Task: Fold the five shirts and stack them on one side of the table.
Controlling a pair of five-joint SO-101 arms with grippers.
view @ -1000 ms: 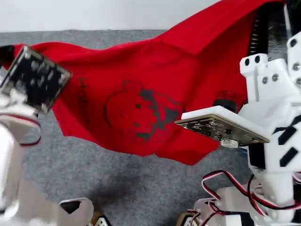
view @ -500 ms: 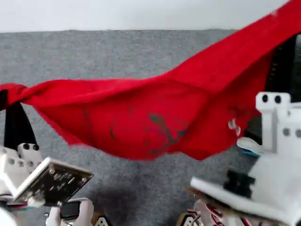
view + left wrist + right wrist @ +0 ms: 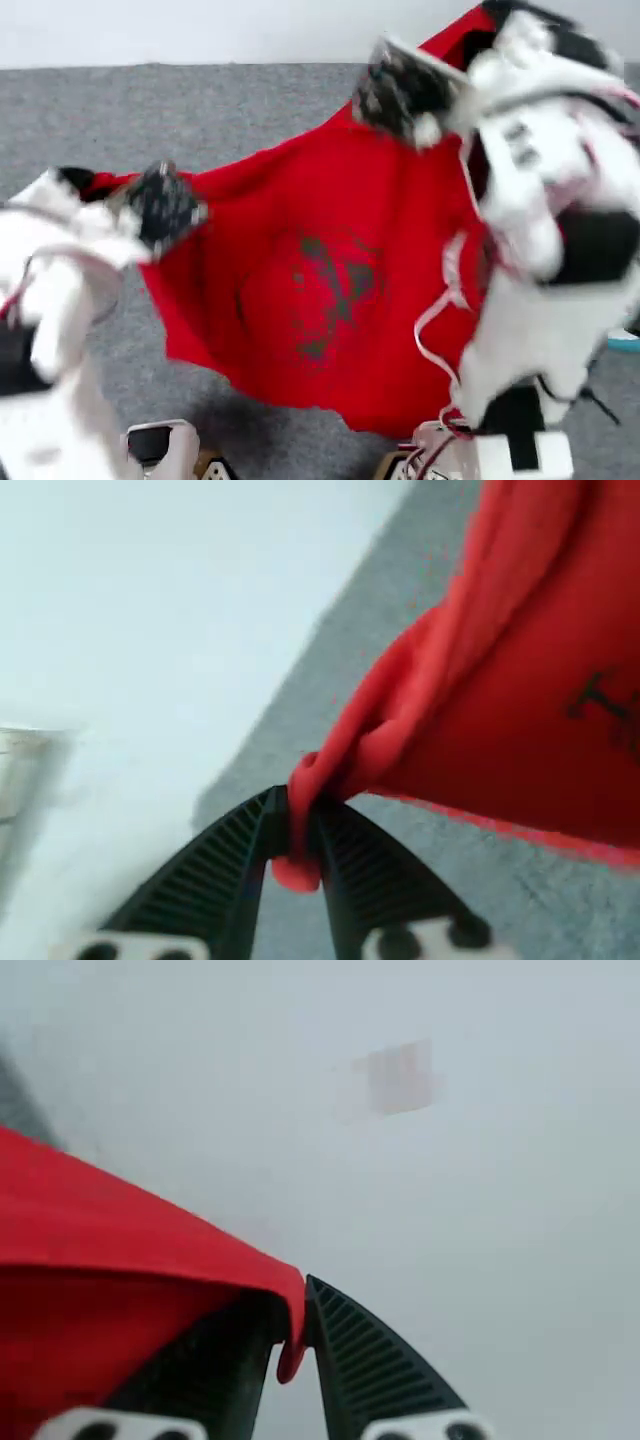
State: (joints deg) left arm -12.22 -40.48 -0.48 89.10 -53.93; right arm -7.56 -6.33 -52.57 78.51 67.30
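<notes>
Left pincer [image 3: 295, 828] bites shut on a bunched corner of the red shirt [image 3: 330, 300] (printed front facing up) on the left side. Farther across the grey table [image 3: 200, 110], the right pincer [image 3: 293, 1310] is closed on the opposite edge and sits higher. The garment hangs stretched and slanting in the air between them, above the table top. Beyond lies a white wall [image 3: 200, 30]. Judged from this, the work on this garment is at an early stage: it has yet to be laid flat, folded and stacked at one side. How the task's other four shirts stand cannot be told. Count: one shirt, two pincers (both holding cloth), one table.
</notes>
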